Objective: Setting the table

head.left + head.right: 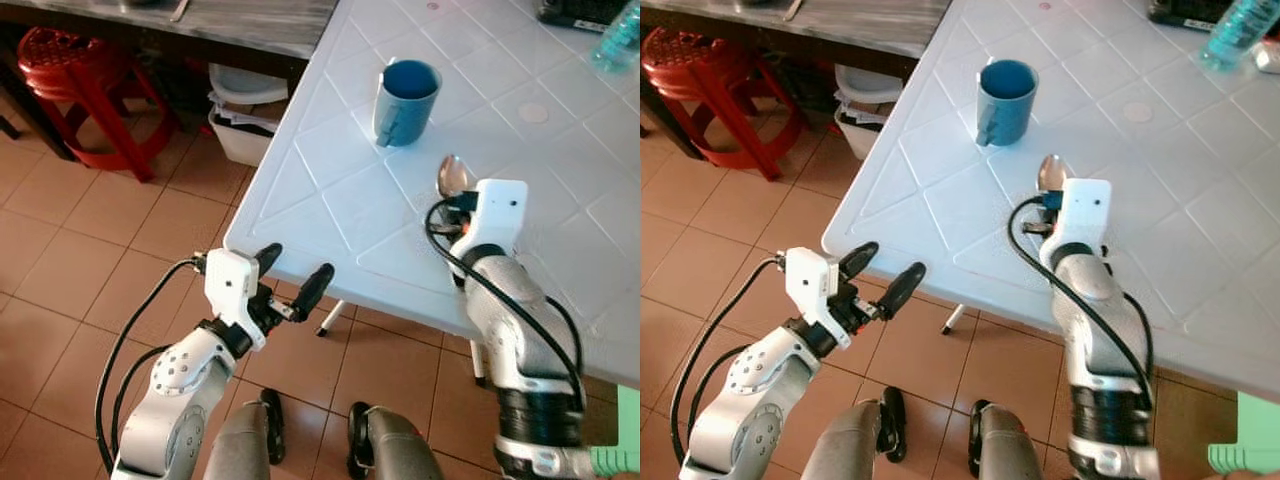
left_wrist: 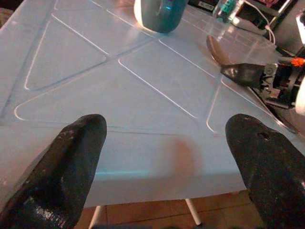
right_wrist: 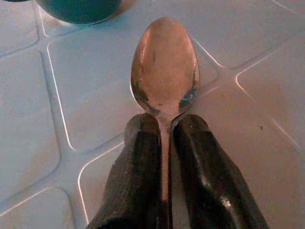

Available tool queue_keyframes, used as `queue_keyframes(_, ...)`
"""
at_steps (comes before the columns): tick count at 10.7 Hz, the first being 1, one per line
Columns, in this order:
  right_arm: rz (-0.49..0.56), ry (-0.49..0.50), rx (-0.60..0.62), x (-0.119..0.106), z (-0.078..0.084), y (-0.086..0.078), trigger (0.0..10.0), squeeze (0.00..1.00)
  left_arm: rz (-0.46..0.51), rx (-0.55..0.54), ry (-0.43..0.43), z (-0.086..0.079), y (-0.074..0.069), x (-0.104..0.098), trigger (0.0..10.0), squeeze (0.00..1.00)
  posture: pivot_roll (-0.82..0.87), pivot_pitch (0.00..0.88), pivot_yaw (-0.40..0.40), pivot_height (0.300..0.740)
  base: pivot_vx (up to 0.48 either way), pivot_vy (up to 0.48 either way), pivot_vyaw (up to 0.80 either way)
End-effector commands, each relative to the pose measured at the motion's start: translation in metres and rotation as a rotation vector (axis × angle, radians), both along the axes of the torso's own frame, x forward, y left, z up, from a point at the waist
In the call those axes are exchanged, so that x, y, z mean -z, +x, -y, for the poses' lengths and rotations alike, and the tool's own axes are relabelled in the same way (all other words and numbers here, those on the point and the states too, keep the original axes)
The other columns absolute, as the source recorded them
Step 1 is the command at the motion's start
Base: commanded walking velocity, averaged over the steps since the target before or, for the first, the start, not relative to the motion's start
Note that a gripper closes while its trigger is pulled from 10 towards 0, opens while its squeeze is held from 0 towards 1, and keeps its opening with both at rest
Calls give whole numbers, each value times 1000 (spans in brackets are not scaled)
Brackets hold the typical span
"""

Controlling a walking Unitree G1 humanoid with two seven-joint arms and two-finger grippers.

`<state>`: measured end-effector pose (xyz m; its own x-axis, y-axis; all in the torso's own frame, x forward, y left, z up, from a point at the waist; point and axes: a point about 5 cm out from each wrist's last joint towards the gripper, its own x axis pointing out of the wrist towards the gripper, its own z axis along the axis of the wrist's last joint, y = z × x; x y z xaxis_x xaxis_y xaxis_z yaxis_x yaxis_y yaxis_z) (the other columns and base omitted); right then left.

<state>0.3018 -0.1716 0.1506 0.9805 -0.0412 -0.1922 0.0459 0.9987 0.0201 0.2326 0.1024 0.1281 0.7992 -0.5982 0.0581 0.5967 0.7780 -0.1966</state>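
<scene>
My right gripper [image 3: 164, 138] pinches the spoon [image 3: 164, 67] by its neck, near the blue mug [image 1: 405, 100]. The left gripper [image 1: 295, 275] hangs wide open (idle). A thin grip; I judge the spoon could twist loose.

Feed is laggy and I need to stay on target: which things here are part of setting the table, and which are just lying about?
For the job:
shiny metal spoon, clamped in the right tool
blue ceramic mug
white plastic table
left tool, open at the table corner

Lying about:
red plastic stool
clear plastic bottle
white bin under the table
</scene>
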Motion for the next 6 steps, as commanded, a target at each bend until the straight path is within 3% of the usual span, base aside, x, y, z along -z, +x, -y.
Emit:
queue_keyframes(1,-292,-3,20,55,4,-19,10000,0,1,7,7,0,-3,-1,10000,0,-24,279,21,740,0,0,0)
queue_keyframes(2,-274,-20,6,52,6,-21,10000,1000,2,9,8,1,-3,-1,10000,0,-26,279,21,740,0,0,0)
queue_keyframes(5,-267,-42,-2,51,10,-25,10000,1000,7,20,4,2,-2,-2,10000,0,-30,277,21,740,0,0,0)
queue_keyframes(6,-252,-45,-30,48,5,-26,10000,784,7,19,4,2,-1,-2,10000,0,-32,277,22,740,0,0,0)
